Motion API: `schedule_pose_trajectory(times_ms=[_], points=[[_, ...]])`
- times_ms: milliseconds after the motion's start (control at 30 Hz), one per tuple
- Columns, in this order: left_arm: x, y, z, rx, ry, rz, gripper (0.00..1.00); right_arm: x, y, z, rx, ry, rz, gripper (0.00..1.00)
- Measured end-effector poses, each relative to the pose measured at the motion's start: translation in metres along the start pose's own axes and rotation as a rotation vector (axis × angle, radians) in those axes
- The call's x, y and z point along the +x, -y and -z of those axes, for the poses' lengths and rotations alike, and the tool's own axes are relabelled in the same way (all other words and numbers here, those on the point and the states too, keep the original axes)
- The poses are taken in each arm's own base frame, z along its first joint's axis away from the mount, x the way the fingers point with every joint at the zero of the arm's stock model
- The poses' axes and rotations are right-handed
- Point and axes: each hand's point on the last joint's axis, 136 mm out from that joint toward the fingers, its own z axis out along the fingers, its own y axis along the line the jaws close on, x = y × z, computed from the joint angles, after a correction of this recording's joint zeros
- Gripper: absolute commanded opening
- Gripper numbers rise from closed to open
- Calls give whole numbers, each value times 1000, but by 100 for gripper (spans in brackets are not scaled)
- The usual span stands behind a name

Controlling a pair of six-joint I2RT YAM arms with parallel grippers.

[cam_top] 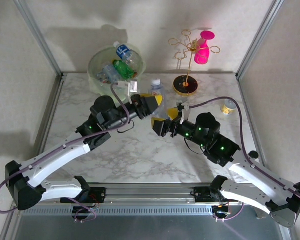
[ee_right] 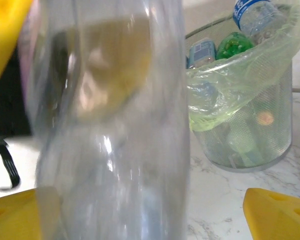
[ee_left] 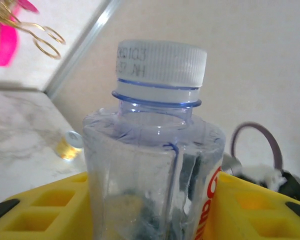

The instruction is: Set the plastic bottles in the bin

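A clear plastic bottle [cam_top: 156, 89] with a white cap stands upright between my two grippers, just right of the bin [cam_top: 93, 70]. My left gripper [cam_top: 152, 102] is shut on it; in the left wrist view the yellow pads [ee_left: 50, 200] press both sides of the bottle [ee_left: 155, 150]. My right gripper [cam_top: 166, 118] is open right beside it. In the right wrist view the blurred bottle [ee_right: 115, 125] stands between its spread fingertips [ee_right: 275, 210], clear of the right one. The pale-green lined bin [ee_right: 250, 125] holds several bottles, among them a green one [cam_top: 124, 69] and a blue-labelled one [cam_top: 124, 51].
A gold wire stand [cam_top: 186, 85] on a black base carries a pink cup [cam_top: 204, 47] at the back, right of the held bottle. A short yellow container [cam_top: 229, 106] sits on the marble near the right wall. Metal frame posts line both sides.
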Motion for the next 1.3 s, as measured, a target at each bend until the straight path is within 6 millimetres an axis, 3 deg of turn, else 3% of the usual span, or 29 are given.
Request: schedule_pose_trajectory(times_ms=[133, 267, 367, 533, 733, 867, 1167, 1233, 1300], points=[[-57, -26, 11, -134, 96, -36, 41, -8, 3, 12, 32, 27, 20, 97], [-113, -67, 27, -292, 202, -38, 41, -17, 5, 17, 61, 43, 35, 97], [-141, -99, 31, -391, 255, -6, 37, -16, 9, 16, 84, 39, 42, 97], [-169, -162, 28, -550, 315, 125, 31, -5, 17, 8, 118, 0, 51, 97], [-182, -236, 24, -651, 356, 313, 26, 5, 24, 4, 141, -38, 54, 97], [-182, -271, 20, -713, 344, 373, 27, 7, 29, 4, 171, -45, 62, 97], [-161, -302, 24, -812, 289, 422, 37, 10, 40, 3, 227, -58, 85, 97], [-157, -306, 27, -837, 281, 427, 43, 12, 42, 1, 235, -66, 88, 97], [-156, -308, 29, -855, 277, 424, 55, 15, 43, 0, 240, -77, 89, 97]])
